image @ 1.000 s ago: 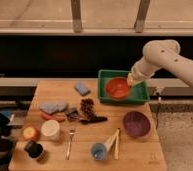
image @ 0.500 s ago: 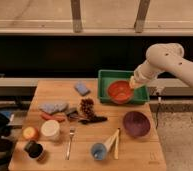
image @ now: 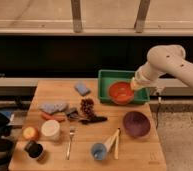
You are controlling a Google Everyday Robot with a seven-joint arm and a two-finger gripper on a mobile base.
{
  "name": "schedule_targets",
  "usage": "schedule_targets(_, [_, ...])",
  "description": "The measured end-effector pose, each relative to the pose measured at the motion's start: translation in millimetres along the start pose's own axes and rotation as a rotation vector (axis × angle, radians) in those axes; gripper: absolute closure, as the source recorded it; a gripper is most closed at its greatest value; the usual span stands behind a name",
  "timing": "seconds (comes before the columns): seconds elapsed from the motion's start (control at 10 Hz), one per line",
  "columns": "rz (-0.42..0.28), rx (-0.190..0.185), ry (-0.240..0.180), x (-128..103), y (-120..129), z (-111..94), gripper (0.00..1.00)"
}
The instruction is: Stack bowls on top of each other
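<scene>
At the far right corner of a wooden table (image: 55,92), my gripper (image: 134,85) sits at the right rim of the orange-red bowl (image: 121,92), with my white arm (image: 177,65) reaching in from the right edge of the view. The gripper appears to be touching the bowl's rim, but I cannot tell whether it is grasping the bowl or only resting beside it. The orange-red bowl is over the green tray (image: 106,79), toward the tray's front right part, and looks slightly tipped toward the camera; whether it rests on the tray floor or is lifted just above it is hard to judge from this angle.

The dark purple bowl (image: 136,123) stands upright on the table nearer the camera, well apart from the orange-red one, close to the table's right edge.

Near the front edge stands a small blue cup (image: 98,150), with pale wooden utensils (image: 114,140) just beside it. A fork (image: 70,142) lies left of the cup. Farther left are a white container (image: 51,129) and a yellow-orange round object (image: 30,133). A blue sponge (image: 82,88) lies near the back, left of the tray
</scene>
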Motion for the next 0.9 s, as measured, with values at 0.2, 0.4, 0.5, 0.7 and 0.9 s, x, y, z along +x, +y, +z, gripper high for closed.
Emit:
schedule_targets(0.2, [0.070,0.008,0.001,26,-28,-6,1.00])
schedule_targets(0.4, [0.151,0.013,0.020,56,-52,-3,1.00])
schedule_targets(0.5, [0.189,0.009,0.036,70,-60,5,1.00])
schedule_targets(0.7, [0.237,-0.010,0.080,91,-64,26,1.00])
schedule_targets(0.9, [0.259,-0.020,0.130,105,-61,44,0.99])
